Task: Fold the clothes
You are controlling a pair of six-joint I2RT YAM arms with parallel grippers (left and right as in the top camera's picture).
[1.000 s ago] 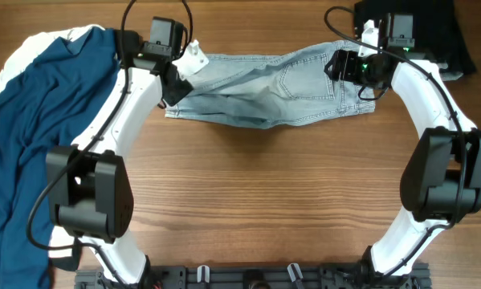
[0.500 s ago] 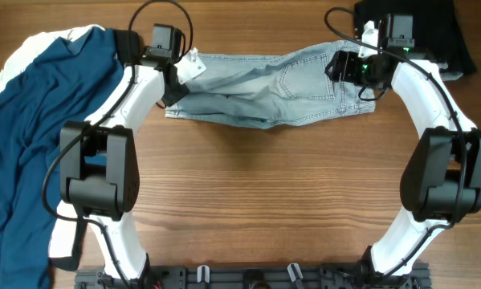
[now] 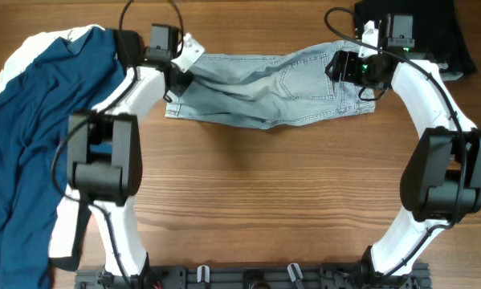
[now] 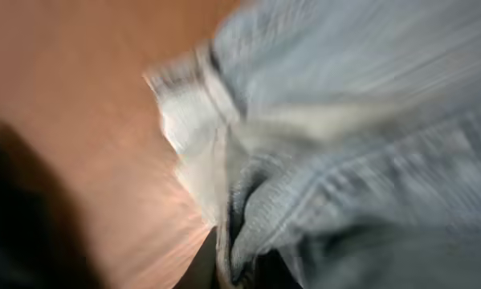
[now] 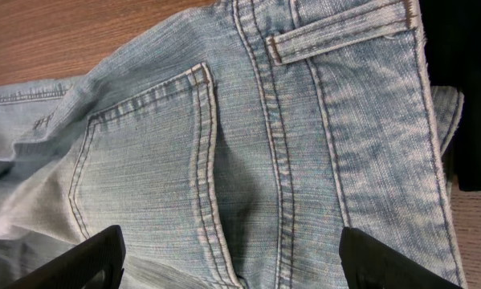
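From overhead I see the pale denim shorts [image 3: 280, 84] lying spread across the far side of the table [image 3: 264, 185], between my two arms. My left pincer [image 3: 178, 71] is closed on their left end. My right pincer [image 3: 346, 67] hangs wide open over their right end. A navy garment [image 3: 39, 120] with a white garment [image 3: 15, 60] at its edge lies far left, and a black garment [image 3: 457, 32] far right.

The left wrist view is blurred: a pale cuffed hem [image 4: 200, 152] against the wood.

The right wrist view shows the stitching up close: a back pocket [image 5: 144, 160], a belt loop [image 5: 336, 36] and a small dark mark [image 5: 39, 122] I cannot read.
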